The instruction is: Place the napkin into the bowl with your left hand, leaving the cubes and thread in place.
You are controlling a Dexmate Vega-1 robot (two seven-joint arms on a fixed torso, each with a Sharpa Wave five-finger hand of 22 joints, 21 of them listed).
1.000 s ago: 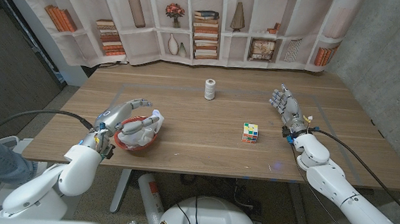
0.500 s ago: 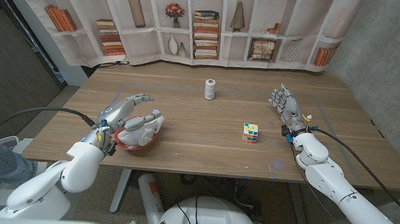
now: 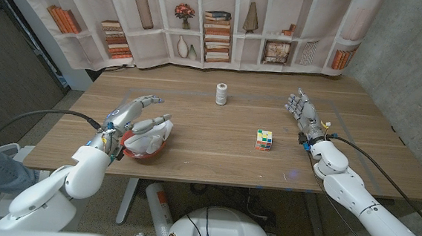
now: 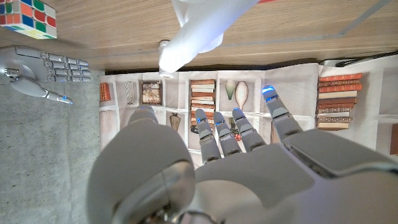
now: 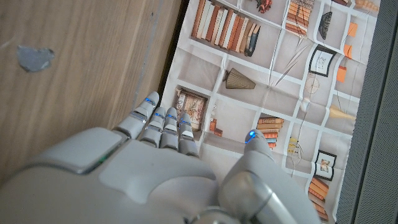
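left hand [image 3: 131, 115] lifted off since 1 s ago, fingers spread, empty | napkin [image 3: 152, 132] in bowl [image 3: 135, 153] | right hand [image 3: 301, 112] open, idle | placement looks done

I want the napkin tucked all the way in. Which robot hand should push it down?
Left. The left robot hand hovers right over the napkin in the bowl; the right robot hand is far across the table.
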